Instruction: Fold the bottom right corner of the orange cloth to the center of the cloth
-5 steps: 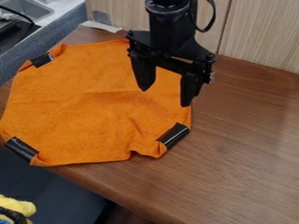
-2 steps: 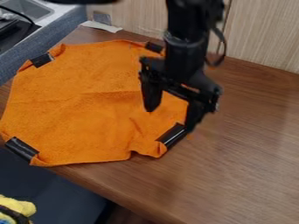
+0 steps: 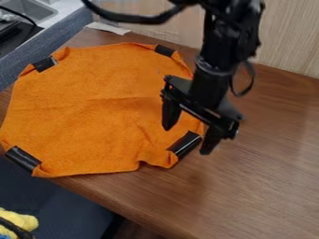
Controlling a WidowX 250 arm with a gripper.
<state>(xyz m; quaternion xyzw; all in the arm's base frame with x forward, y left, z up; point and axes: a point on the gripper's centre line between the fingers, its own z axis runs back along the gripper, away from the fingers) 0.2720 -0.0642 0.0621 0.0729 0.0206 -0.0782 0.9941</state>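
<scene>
Camera view had the gripper (image 3: 190, 132) released, fingers spread wide with nothing between them, around the black strip (image 3: 185, 144) on the near-right corner of the orange cloth (image 3: 93, 107). Can't swear to the height from this slant, but it looked like it was hovering. The cloth lay flat toward the left end of the wooden table (image 3: 268, 168), its near-left corner right by the front edge. IMO a clean grab there meant centering over the strip, going down gently, then pinching across its narrow side without scraping the tabletop. The cloth was roughly eight-sided, so no real pointing end or obvious long axis, but that strip's long axis slanted from the front edge toward the back right
</scene>
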